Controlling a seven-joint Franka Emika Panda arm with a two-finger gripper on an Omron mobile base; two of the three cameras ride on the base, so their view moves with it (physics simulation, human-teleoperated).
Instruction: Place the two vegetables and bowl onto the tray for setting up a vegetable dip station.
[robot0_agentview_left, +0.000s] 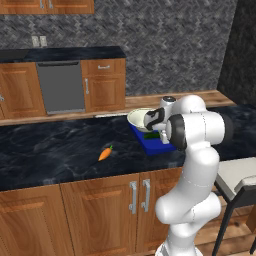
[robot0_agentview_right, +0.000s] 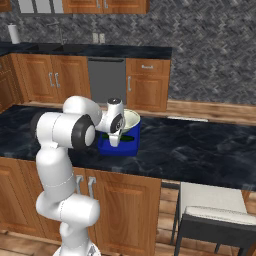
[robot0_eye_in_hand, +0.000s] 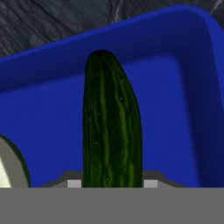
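The arm is folded up pretty tight here: it rises from the base in front of the cabinets, bends at a big white elbow, then reaches forward and down over the black marble counter (robot0_agentview_left: 50, 145) so the hand points into the blue tray (robot0_eye_in_hand: 192, 52). The claw (robot0_eye_in_hand: 112, 183) is right down at the tray and the cucumber (robot0_eye_in_hand: 111, 127) runs straight out from between its two fingertips, which sit snug against either side of it, so it reads as clamped on the cucumber rather than let go. From the hand camera the cucumber stretches away from the claw over the tray's blue floor, its far tip just short of the tray's far wall; whether it's actually resting on the floor or a hair above it is hard to tell. Just off to one side of the claw, a curved pale edge of the bowl (robot0_eye_in_hand: 8, 168) peeks in, so the bowl is right beside the hand. In the left base view the bowl (robot0_agentview_left: 137, 118) sits at the tray's (robot0_agentview_left: 150, 145) far end, just behind the wrist, with a strip of the cucumber (robot0_agentview_left: 151, 135) showing under the hand. In the right base view, the bowl (robot0_agentview_right: 131, 119) is again just past the hand, on the tray (robot0_agentview_right: 107, 147), with the cucumber (robot0_agentview_right: 127, 137) below it. The carrot (robot0_agentview_left: 105, 153) is well away from the claw, lying alone on the counter, off the tray.
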